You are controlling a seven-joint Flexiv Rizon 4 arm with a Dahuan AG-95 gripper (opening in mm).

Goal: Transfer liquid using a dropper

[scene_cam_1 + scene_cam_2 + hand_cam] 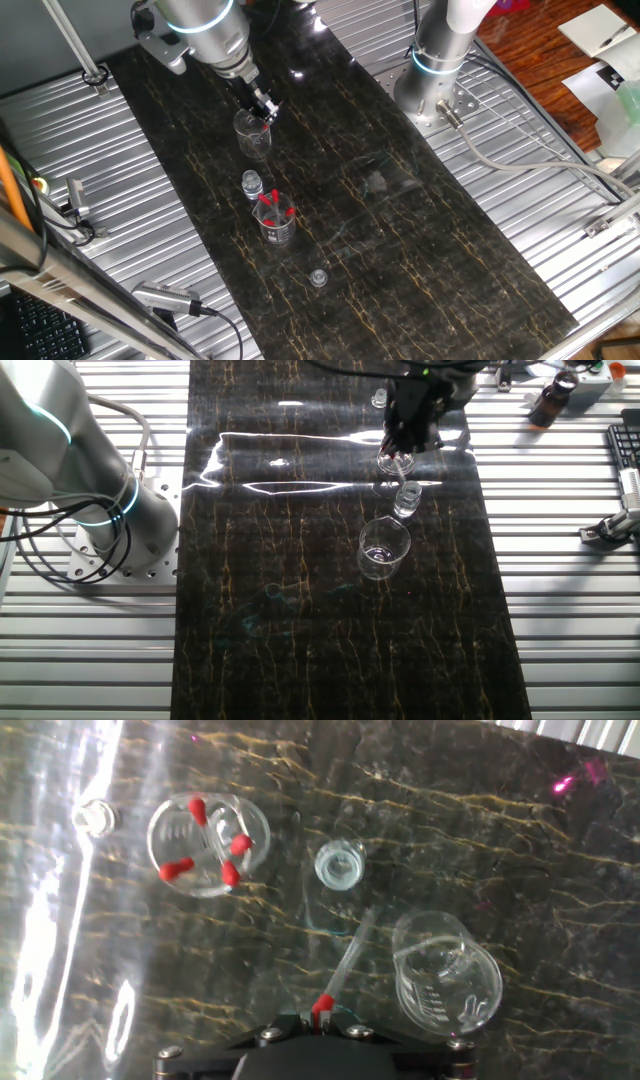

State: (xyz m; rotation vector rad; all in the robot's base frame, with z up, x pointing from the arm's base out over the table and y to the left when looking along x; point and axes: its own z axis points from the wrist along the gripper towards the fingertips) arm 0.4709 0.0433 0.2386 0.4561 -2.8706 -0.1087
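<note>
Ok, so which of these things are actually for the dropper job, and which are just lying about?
Likely in use:
- dropper, held in the fingers
- spouted beaker
- small clear vial

Lying about:
- beaker of spare droppers
- loose cap
- brown bottle, off the dark mat

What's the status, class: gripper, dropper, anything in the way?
Gripper shut on dropper. Tip beside empty beaker, not inside. Spare droppers in other beaker. Vial close ahead.
</note>
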